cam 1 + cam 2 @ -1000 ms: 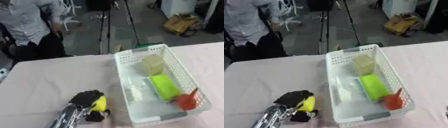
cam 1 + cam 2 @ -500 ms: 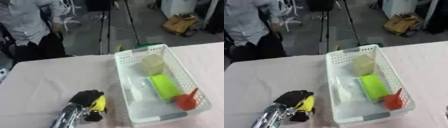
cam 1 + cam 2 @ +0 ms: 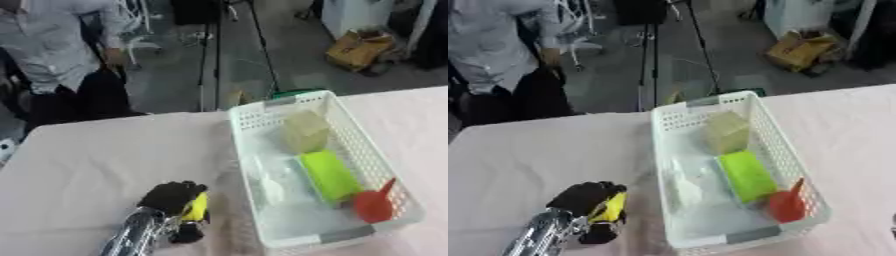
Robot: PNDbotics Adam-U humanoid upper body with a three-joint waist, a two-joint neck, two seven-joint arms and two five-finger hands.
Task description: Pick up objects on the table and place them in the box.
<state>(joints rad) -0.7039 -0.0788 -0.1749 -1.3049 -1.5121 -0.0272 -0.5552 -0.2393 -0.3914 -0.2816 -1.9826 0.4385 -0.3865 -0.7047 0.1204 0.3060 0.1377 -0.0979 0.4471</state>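
Curling round a yellow object (image 3: pixel 199 207), the left hand (image 3: pixel 173 197) is seen in the lower left of the frame, over the pale pink table (image 3: pixel 96 155). Its black fingers are bent and the yellow object is gripped between them and the thumb. What the yellow object is cannot be told; only a bright yellow side is shown. The silver and black arm is seen coming up from the bottom edge to the hand. The hand is placed just beside the left wall of the white box (image 3: pixel 248 165), near its lower corner.

The white box is set in the middle and right of the frame, and its walls are full of small holes. Four things are held inside it. A pale tan block (image 3: pixel 305 131) is seen at the upper end. A green block (image 3: pixel 330 175) is laid below it, along the right wall. A red piece (image 3: pixel 375 204) is leaned in the lower right corner. A white object with a thin neck is laid on the left side of the box floor
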